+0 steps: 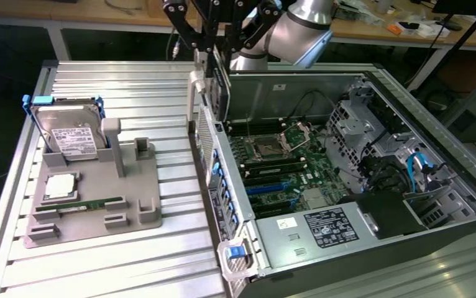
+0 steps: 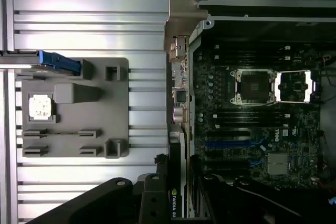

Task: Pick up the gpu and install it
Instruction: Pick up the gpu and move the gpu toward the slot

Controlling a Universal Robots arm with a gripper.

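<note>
- Gripper (image 1: pixel 215 43) is seen clamped narrowly on the upper edge of the gpu (image 1: pixel 219 93), which is held upright and edge-on, clear of every surface.
- In the exterior view the gpu is hung at 6 o'clock from the gripper, above the rear wall of the open computer case (image 1: pixel 288 93). Its silvery bracket (image 2: pixel 181 19) is at the end of its long axis.
- The blue slots (image 1: pixel 267 186) are found toward 5 o'clock from the card, on the motherboard (image 1: pixel 279 167).
- A power supply (image 1: pixel 329 226) is also housed in the case.
- At 8 o'clock, a hard drive (image 1: pixel 68 133), a processor chip (image 1: pixel 59 186) and a memory stick (image 1: pixel 84 203) are kept in the grey fixture (image 1: pixel 138 220).
</note>
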